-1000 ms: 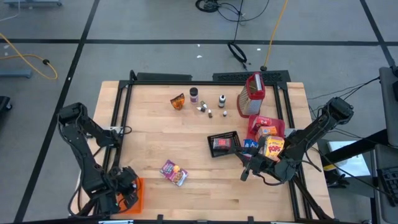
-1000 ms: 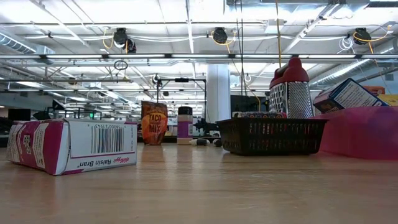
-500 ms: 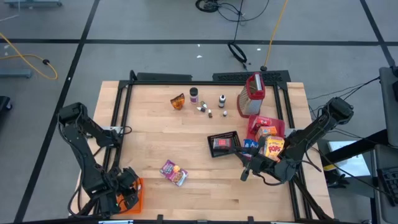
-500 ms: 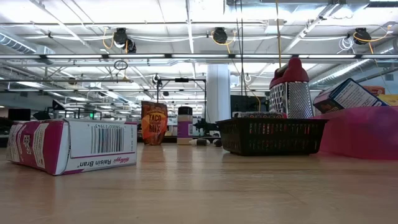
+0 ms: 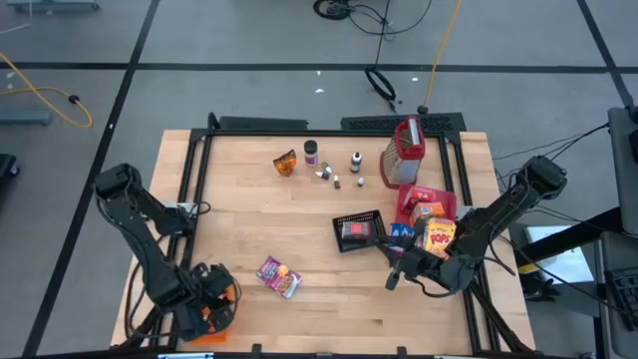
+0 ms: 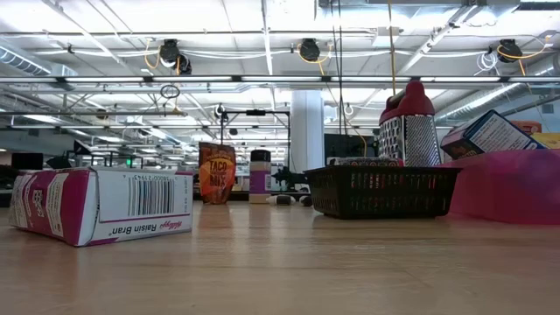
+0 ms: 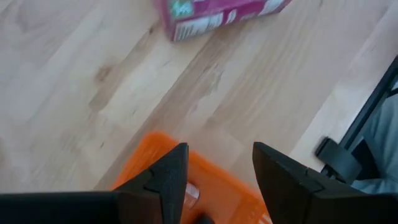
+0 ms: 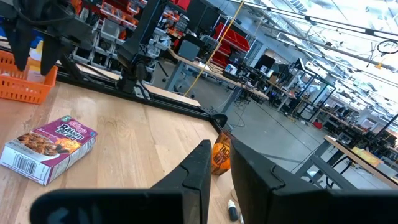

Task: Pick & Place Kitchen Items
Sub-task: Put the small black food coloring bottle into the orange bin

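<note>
- Orange crate [image 5: 212, 311] at the table's near-left corner – my left gripper [image 7: 214, 171] hangs over it, fingers parted, holding nothing.
- Raisin Bran box [image 5: 278, 276] lies loose on the wood, just beside the crate; taco packet [image 5: 286, 163] and small bottles [image 5: 333, 172] wait at the far side – most sorting remains.
- My right gripper [image 8: 219, 168] is nearly closed, empty, near the red tray [image 5: 416, 199].

2 dark jointed arms, black cables, angular matte-black end effector fingers [image 7: 168, 180].
</note>
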Controlling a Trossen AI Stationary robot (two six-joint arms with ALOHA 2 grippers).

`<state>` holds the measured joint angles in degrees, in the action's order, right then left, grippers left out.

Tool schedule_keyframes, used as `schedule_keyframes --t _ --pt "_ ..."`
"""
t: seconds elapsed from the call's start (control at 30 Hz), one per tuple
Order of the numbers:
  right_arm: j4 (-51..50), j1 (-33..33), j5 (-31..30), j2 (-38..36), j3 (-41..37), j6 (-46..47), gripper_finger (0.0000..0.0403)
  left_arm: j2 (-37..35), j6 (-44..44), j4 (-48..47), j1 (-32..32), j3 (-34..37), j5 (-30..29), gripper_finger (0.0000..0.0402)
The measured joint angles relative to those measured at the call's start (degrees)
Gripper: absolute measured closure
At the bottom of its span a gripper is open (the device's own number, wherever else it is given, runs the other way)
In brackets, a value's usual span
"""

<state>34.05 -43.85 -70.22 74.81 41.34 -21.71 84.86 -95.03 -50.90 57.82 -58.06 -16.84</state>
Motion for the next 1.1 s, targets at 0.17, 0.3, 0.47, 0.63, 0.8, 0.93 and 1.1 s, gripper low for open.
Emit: schedule_keyframes --t 0.17,0.3,0.47,0.63,0.8,0.93,1.1 --pt "0.0 0.01 0.0 0.0 0.0 0.0 0.0348 0.0 6.79 3.5 -3.18 0.0 -2.31 0.0219" --pt "0.02 0.0 0.0 0.0 0.0 0.0 0.0348 -0.02 15.64 7.02 -6.41 0.0 -5.38 0.022" --pt "0.0 -0.01 0.0 0.0 0.0 0.0 0.0348 -0.03 29.38 12.27 -11.97 0.0 -9.19 0.022" --pt "0.02 0.01 0.0 0.0 0.0 0.0 0.0348 -0.04 42.55 17.93 -19.63 0.0 -9.16 0.022" --pt "0.02 0.02 0.0 0.0 0.0 0.0 0.0348 -0.04 56.48 21.59 -28.22 -0.02 -9.14 0.022" --pt "0.01 0.0 0.0 0.0 -0.01 0.0 0.0348 -0.04 64.56 23.65 -35.08 -0.02 -8.61 0.022" --pt "0.02 -0.01 0.0 0.0 -0.02 0.0 0.0348 0.87 72.27 25.53 -43.36 -0.04 -7.11 0.022"
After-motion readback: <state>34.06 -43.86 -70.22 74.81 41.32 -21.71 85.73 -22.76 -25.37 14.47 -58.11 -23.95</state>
